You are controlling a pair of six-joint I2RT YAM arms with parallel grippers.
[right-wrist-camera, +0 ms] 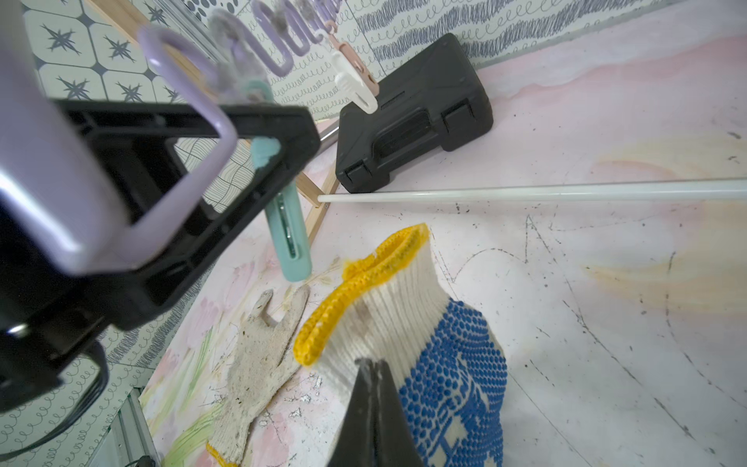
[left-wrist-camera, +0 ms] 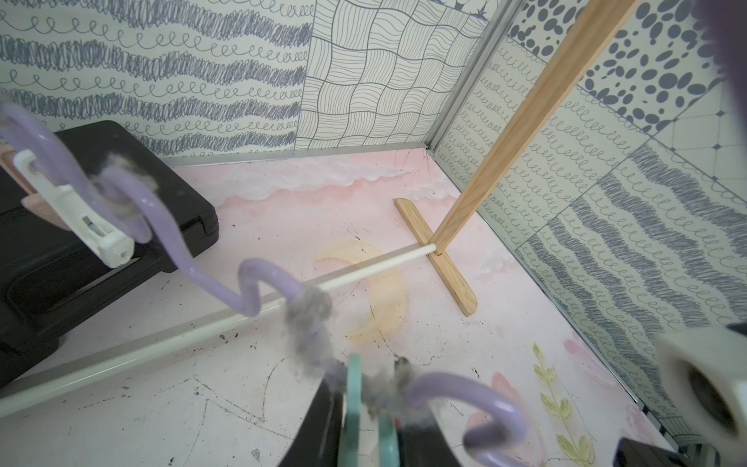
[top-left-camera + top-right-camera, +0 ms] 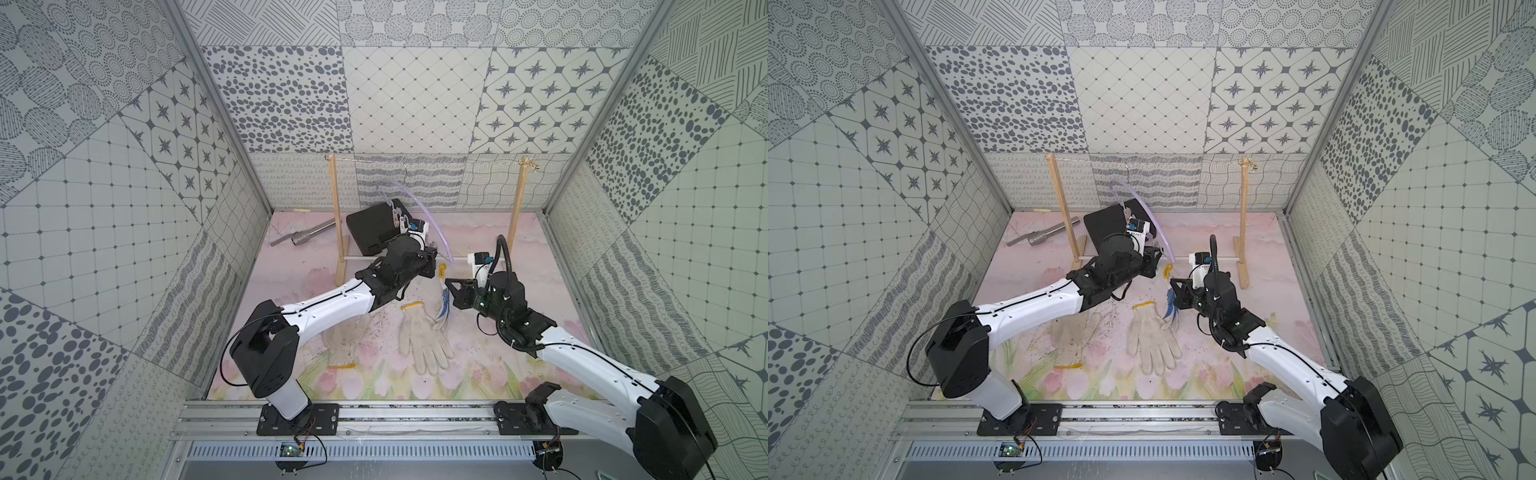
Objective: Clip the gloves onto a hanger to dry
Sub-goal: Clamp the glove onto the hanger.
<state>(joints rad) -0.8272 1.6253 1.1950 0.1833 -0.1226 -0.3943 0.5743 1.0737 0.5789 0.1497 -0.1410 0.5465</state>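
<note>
The lilac hanger (image 3: 415, 203) hangs tilted from the string, its wavy bar (image 2: 174, 242) dusty with lint. My left gripper (image 2: 368, 404) is shut on a teal clip (image 1: 289, 238) dangling from that bar. My right gripper (image 1: 374, 364) is shut on the blue-dotted glove (image 1: 444, 364) just below its yellow cuff. It holds that glove (image 3: 444, 299) upright, cuff up, close beneath the teal clip. In both top views one plain glove (image 3: 422, 336) (image 3: 1152, 340) lies flat at mid-floor. Another plain glove (image 3: 345, 336) lies partly under my left arm.
A black case (image 3: 374, 226) lies flat behind the hanger, and a metal tool (image 3: 303, 235) lies at the back left. Two wooden posts (image 3: 336, 208) (image 3: 517, 208) carry the string, and a white rod (image 1: 525, 192) joins their feet. A white clip (image 2: 77, 210) hangs further along the bar.
</note>
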